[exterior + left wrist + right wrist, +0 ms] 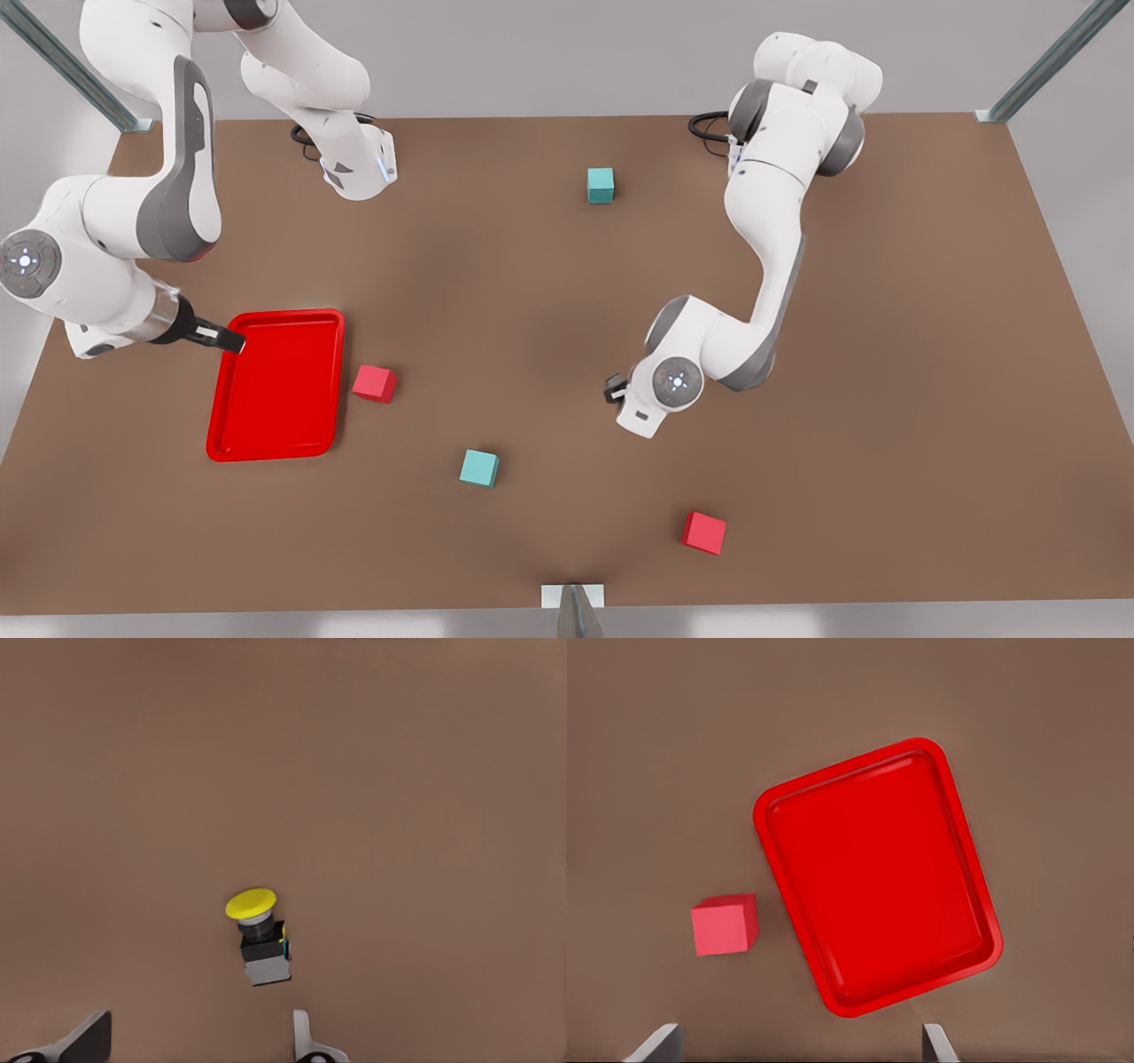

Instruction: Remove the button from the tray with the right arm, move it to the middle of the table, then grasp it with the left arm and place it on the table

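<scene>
**Q:** State of each gripper?

**A:** Left gripper (201,1019): fingers spread wide, nothing between them. It hangs over the table (354,771), with the button (259,937) lying just ahead of its fingertips. In the front view this gripper (613,388) sits near the table's middle, on the arm at the front view's right. Right gripper (799,1028): fingers also spread wide and holding nothing. In the front view it (232,341) is at the far corner of the tray (266,456), on the arm at the front view's left.

**Q:** Button location and orientation?

**A:** It rests on bare tabletop, apart from both left fingers. Its long axis runs from the yellow cap to the dark boxy body. The cap points away from the left gripper and the body end is nearer the fingertips. Whether it stands upright or lies tilted cannot be determined.

**Q:** Tray surroundings?

**A:** In the right wrist view, a red cube (725,924) sits just beside the tray's (877,886) long edge, not touching it.
</scene>
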